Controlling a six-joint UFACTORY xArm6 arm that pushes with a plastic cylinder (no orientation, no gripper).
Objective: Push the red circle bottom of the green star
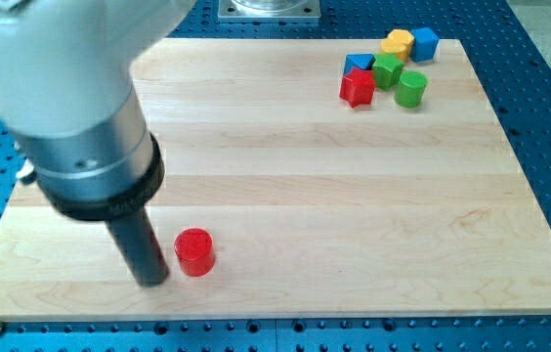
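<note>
Near the desk's (285, 196) bottom-left, my tip (153, 283) sits just left of the red circle (194, 252); no end effector jaws exist to assess

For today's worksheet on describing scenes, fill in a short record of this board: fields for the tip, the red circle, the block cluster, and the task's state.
Tip: my tip sits just left of the red circle, near the view's bottom
Cluster: green star, red star, green cylinder, yellow block and two blue blocks, at the view's top right
Surface: wooden board
Task state: red circle far from the green star, not yet below it
</note>
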